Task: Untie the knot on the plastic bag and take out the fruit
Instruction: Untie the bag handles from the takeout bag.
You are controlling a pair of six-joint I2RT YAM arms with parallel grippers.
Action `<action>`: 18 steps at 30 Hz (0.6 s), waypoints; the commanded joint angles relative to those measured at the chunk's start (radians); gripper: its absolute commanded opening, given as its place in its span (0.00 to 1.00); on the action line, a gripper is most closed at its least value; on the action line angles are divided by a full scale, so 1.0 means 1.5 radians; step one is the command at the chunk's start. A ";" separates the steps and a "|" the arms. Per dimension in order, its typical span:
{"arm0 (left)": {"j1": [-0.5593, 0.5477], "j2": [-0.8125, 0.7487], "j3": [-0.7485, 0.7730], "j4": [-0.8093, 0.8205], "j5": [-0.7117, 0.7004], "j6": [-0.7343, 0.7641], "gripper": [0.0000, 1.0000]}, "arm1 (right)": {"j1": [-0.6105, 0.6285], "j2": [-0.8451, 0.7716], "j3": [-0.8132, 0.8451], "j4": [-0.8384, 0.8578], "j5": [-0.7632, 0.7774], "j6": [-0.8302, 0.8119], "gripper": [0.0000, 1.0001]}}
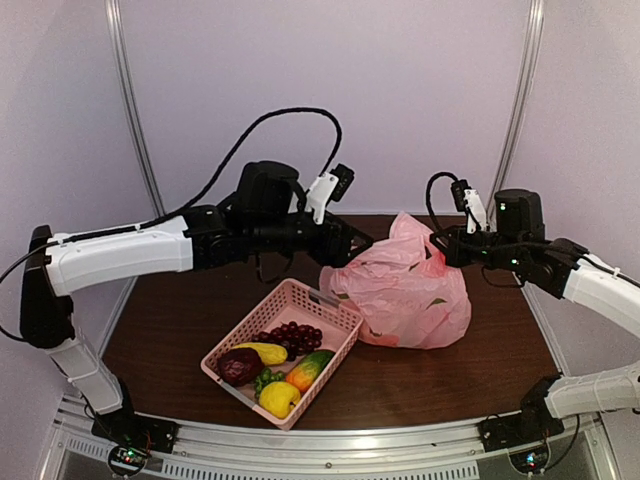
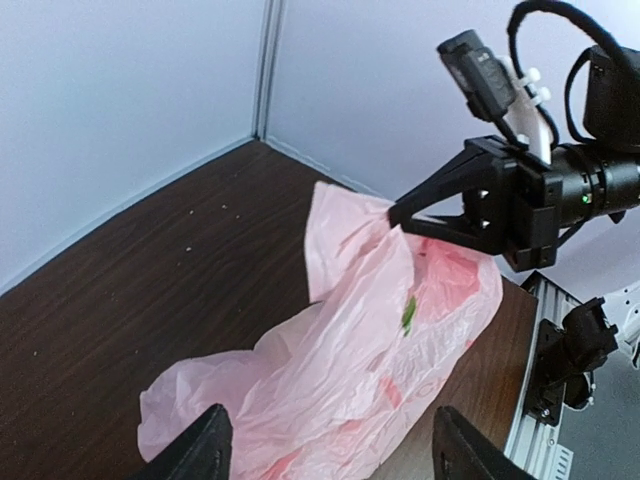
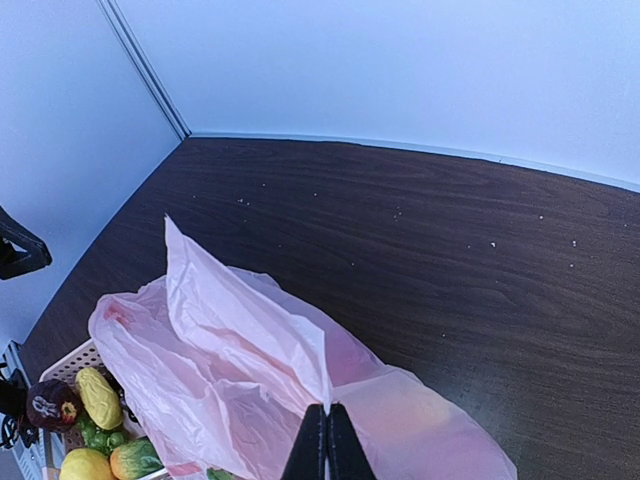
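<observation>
1. Evidently, the right jaws were clamped together on a raised strip of the plastic bag (image 1: 405,290), presumably so that the film was drawn taut above its bulk on the counter (image 1: 170,340).
2. The left jaws were held apart, the bag's crumpled edge lying just ahead of and between them, probably readied for an opposing pull.
3. The knot could not be made out, but fruit was exposed in the basket. Only a reddish tint was seen through the film beneath the right jaws.
4. The basket (image 1: 325,300) was set close below the left jaws, touching the bag.

A dark wooden table (image 1: 450,380) bore a crinkly pink plastic bag (image 1: 410,295). A pink latticed basket (image 1: 330,303) sat just beside it.
</observation>
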 commanded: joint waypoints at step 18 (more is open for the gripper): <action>-0.016 0.250 0.296 -0.147 0.001 0.123 0.22 | 0.004 -0.012 0.005 -0.005 -0.008 0.012 0.00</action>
